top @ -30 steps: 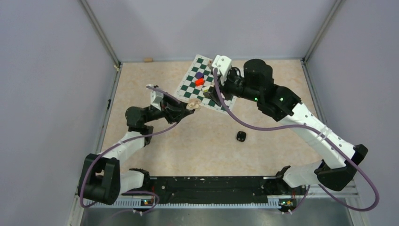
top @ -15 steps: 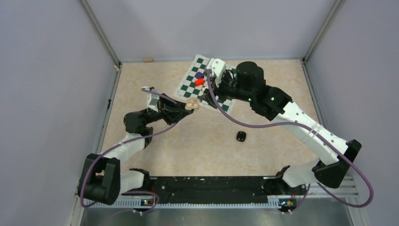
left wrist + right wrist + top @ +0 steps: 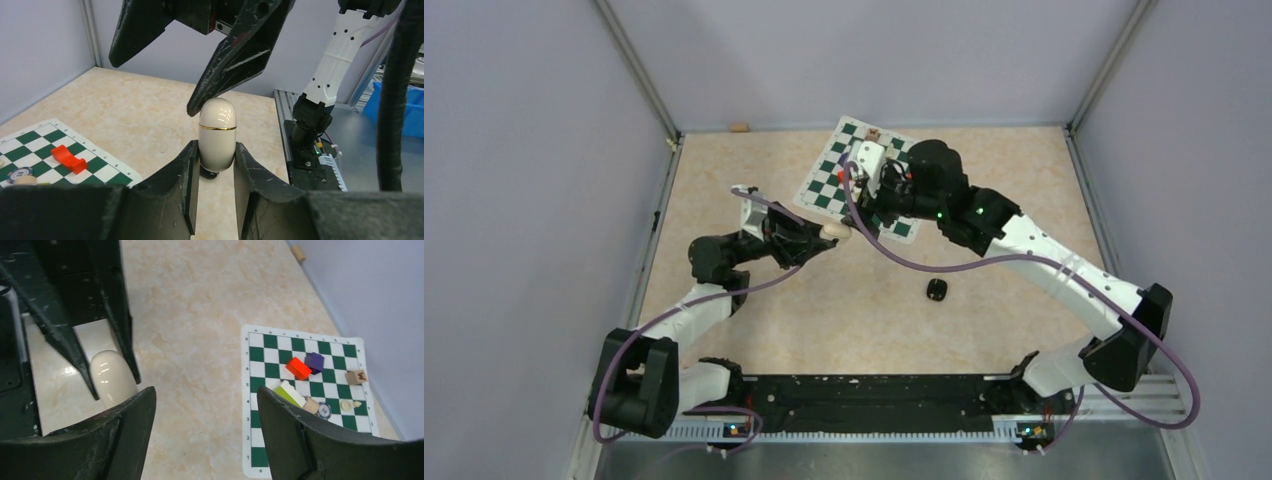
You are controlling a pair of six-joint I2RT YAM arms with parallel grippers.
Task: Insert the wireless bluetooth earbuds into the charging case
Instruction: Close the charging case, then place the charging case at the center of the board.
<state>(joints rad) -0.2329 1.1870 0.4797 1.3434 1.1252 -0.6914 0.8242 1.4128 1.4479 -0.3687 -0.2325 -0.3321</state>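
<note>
Only readable bit is a dark letter, looks like an M, on the small tan wooden cube (image 3: 356,377) sitting on the green-and-white chessboard mat (image 3: 260,441).

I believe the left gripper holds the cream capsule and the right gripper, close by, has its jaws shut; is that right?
No: the left wrist view shows the right gripper with its jaws open. The left gripper does hold the cream capsule.

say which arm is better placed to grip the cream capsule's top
Right: the right end effector, open, is beside the capsule, while the left end effector is shut on its lower half.
</note>
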